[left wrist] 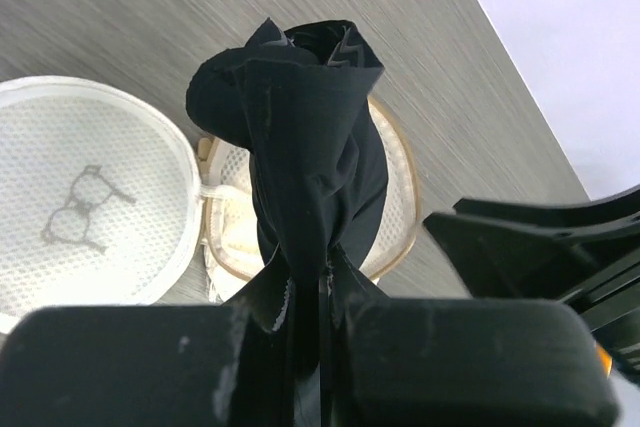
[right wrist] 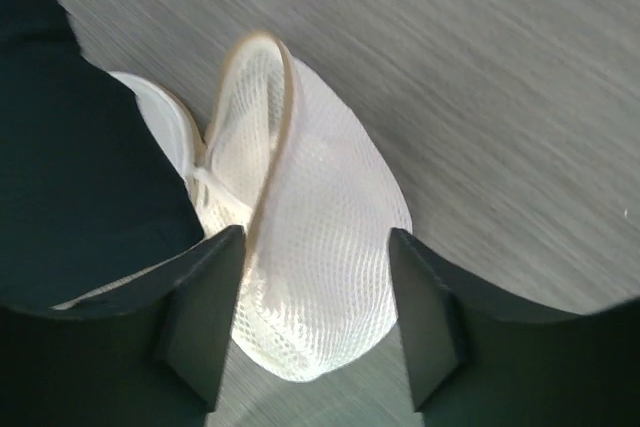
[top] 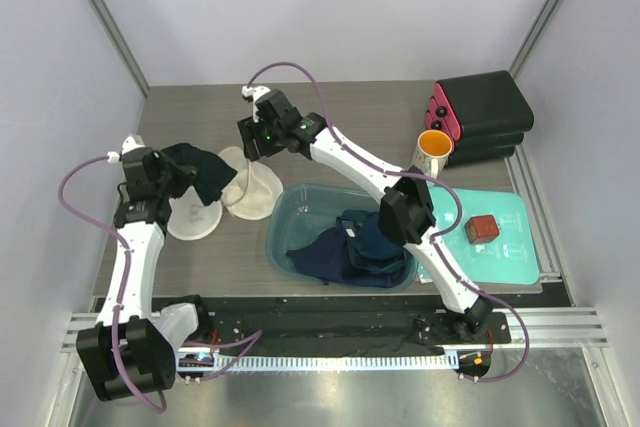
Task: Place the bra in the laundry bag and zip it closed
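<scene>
Black fabric of the bra (top: 203,173) is clamped in the closed left jaws and held above the desk (top: 400,107), hanging over the laundry bag (top: 196,219). The bag lies opened into two cream mesh discs on the left part of the desk. One disc lies flat toward the left desk edge, and the other is tipped up on its rim.

The right jaws stand open, one finger on each side of the tipped-up disc. Contact with the mesh cannot be determined.

Clearances:
- Bare grey desk runs from the bag to the far edge.
- On the right, the rim of the clear tub (top: 285,209) holding navy clothes (top: 350,247) lies just beside the tipped-up disc.
- The teal pouch (top: 505,247) and orange cup (top: 435,145) sit well apart from the bag, at the right.

View differences:
- Only the left wrist view shows the dark emblem (left wrist: 80,204) on the flat disc, with the bra over the hollow of the other disc.
- The right wrist view shows the tan binding (right wrist: 268,117) of the tipped-up disc, with the bra at its left
</scene>
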Controlling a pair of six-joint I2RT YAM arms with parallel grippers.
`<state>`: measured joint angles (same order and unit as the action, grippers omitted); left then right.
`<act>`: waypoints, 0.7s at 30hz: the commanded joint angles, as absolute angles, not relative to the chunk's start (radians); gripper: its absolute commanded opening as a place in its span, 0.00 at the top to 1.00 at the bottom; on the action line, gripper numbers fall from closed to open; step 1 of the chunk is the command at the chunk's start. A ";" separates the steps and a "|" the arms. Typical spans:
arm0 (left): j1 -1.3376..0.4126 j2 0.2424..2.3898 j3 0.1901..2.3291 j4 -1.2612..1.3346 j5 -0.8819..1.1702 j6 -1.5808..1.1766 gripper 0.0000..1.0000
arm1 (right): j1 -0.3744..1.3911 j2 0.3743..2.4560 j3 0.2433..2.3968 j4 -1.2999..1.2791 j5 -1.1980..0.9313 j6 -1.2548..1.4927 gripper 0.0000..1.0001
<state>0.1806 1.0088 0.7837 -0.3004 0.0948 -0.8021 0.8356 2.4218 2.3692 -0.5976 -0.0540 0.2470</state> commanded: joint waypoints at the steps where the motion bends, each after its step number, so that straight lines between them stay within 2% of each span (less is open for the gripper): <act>1: 0.179 1.066 0.825 -0.298 0.189 -0.759 1.00 | 0.839 2.454 2.454 -0.577 -0.077 0.204 0.43; 5: 0.179 1.088 0.816 -0.279 0.204 -0.773 1.00 | 0.839 2.457 2.464 -0.561 -0.104 0.215 0.48; 11: 0.181 1.020 0.819 -0.305 0.163 -0.750 1.00 | 0.839 2.395 2.419 -0.558 -0.101 0.245 0.28; 16: 0.181 0.925 0.856 -0.336 0.175 -0.707 1.00 | 0.838 2.304 2.382 -0.575 -0.191 0.259 0.14; 19: 0.181 0.900 0.871 -0.292 0.305 -0.687 1.00 | 0.818 2.232 2.352 -0.586 -0.270 0.258 0.04; 21: 0.181 0.916 0.867 -0.188 0.475 -0.696 1.00 | 0.782 2.172 2.317 -0.586 -0.333 0.270 0.00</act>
<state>0.1806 0.9199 0.8242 -0.3363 0.2211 -0.7250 0.8249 2.3783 2.3413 -0.6090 -0.1921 0.2535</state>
